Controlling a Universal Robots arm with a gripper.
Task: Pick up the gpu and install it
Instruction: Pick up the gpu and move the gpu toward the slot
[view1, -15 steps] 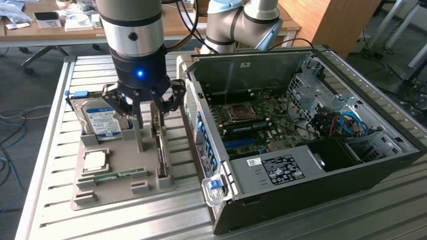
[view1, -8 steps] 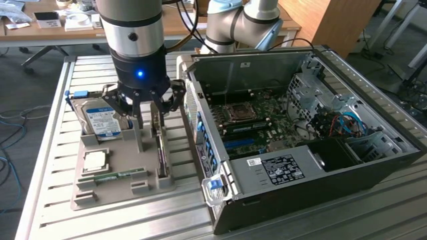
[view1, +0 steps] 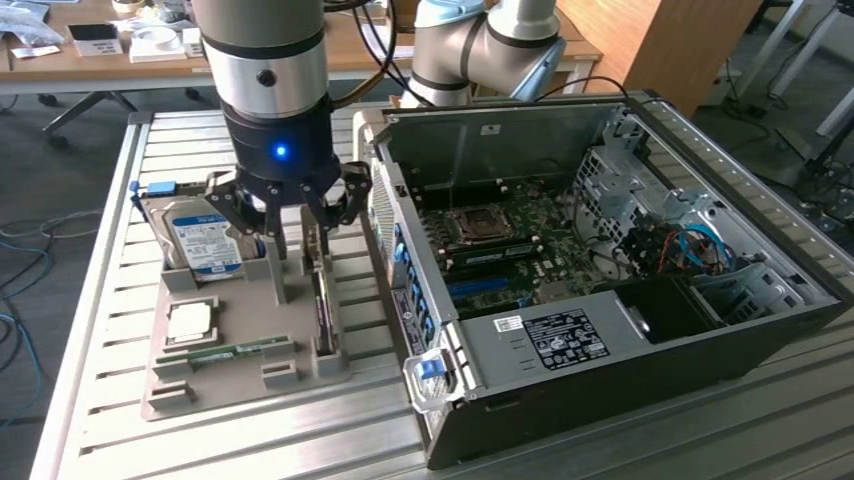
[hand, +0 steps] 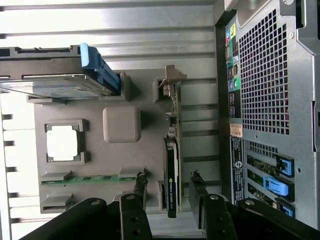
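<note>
The thin dark gpu card with a silver end bracket (hand: 171, 165) stands on edge in a grey plastic parts tray (view1: 224, 378), at nine o'clock of the open black computer case (view1: 641, 385) in the exterior view. The hand (view1: 296, 272) hangs released directly above it, one finger at each face of the card with gaps between.

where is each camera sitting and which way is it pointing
Exterior view: off the arm, raised above the slatted table, angled down on the part holder and the open computer case; the arm and end effector show.
Wrist view: on the wrist, looking down along the open end effector's fingers, which stand either side of the gpu, set on edge in the holder.
Shared: gpu, hard drive, part holder, computer case, end effector.
</note>
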